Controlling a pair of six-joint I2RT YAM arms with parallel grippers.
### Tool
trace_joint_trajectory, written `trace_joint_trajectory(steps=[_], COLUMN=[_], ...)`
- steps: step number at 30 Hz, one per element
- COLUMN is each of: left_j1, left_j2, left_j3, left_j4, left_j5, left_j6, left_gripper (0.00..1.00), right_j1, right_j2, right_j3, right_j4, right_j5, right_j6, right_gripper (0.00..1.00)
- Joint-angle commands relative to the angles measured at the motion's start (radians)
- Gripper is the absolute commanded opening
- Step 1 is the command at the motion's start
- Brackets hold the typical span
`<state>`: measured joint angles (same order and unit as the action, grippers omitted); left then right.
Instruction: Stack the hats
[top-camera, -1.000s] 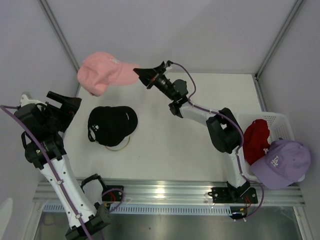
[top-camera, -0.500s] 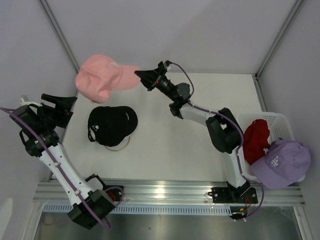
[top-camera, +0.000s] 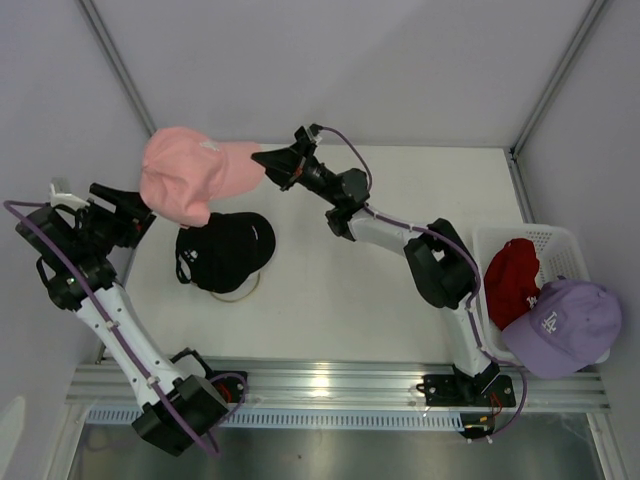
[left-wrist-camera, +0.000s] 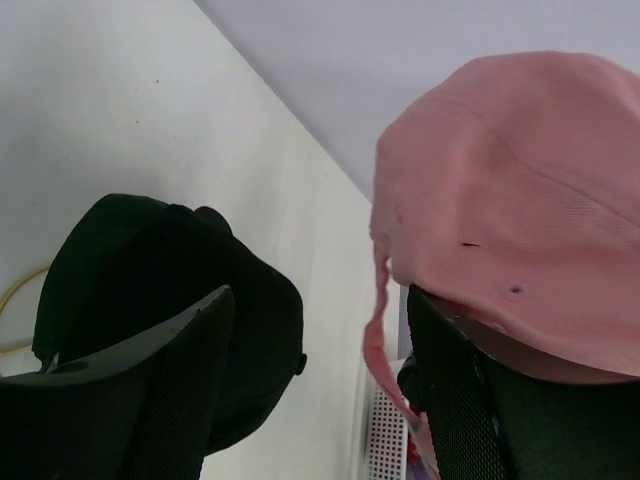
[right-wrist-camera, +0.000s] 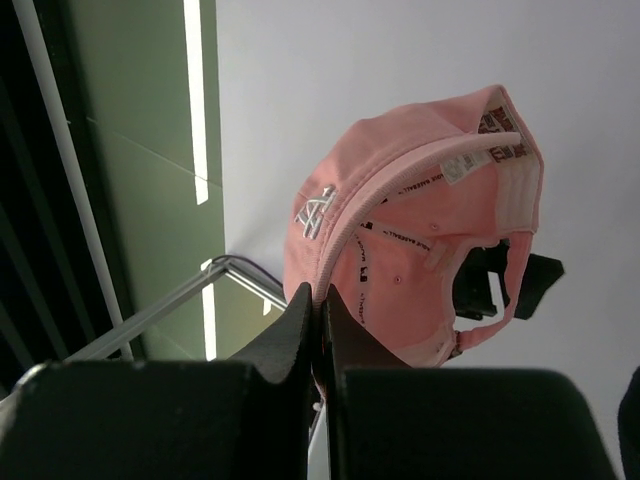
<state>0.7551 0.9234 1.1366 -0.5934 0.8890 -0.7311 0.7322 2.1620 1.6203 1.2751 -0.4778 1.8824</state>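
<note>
Top external — pink hat (top-camera: 185, 180) brim rightward.

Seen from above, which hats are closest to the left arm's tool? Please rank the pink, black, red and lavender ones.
Measured from the left tool in the top view:
1. pink hat: right beside it, toward the back.
2. black hat: on the table, just to its right.
3. red hat: far right side.
4. lavender hat: far right, near edge.

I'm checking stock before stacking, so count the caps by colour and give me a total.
Pink cap: 1
Black cap: 1 seen; any cap beneath it is hidden
Red cap: 1
Lavender cap: 1
Total: 4 visible
</note>
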Motion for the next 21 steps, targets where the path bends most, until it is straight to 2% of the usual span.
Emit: trace_joint_trajectory(steps=[1, 7, 12, 16, 21], left_j1=[0.001, 0.001, 0.001, 0.001, -0.025], left_j2=[-0.003, -0.003, -0.018, -0.029, -0.04], left_j3=[-0.037, -0.08, -0.101, -0.043, -0.083], left_j4=[0.017, 0.038, 0.178, 0.155, 0.222], left_j5=[0.048, 0.05, 0.151, 0.168, 0.215], left_j6=[0.024, 0.007, -0.071, -0.062, -0.116], left_gripper=[0.73, 0.73, 0.72, 0.72, 0.72], right_j1=[0.009, 0.009, 0.01, 0.015, 0.016], right_j2=[0.012, 0.002, 0.012, 0.013, 0.032], right_j3=[0.091, 0.118, 0.128, 0.112, 0.115], right_j4=[0.214, 0.202, 0.193, 0.188, 0.198], right_j5=[0.005, 0.01, -0.001, -0.008, -0.002], right_j6=[0.037, 0.03, 0.03, 0.018, 0.035], right_gripper=[0.0, 0.0, 0.0, 0.0, 0.0])
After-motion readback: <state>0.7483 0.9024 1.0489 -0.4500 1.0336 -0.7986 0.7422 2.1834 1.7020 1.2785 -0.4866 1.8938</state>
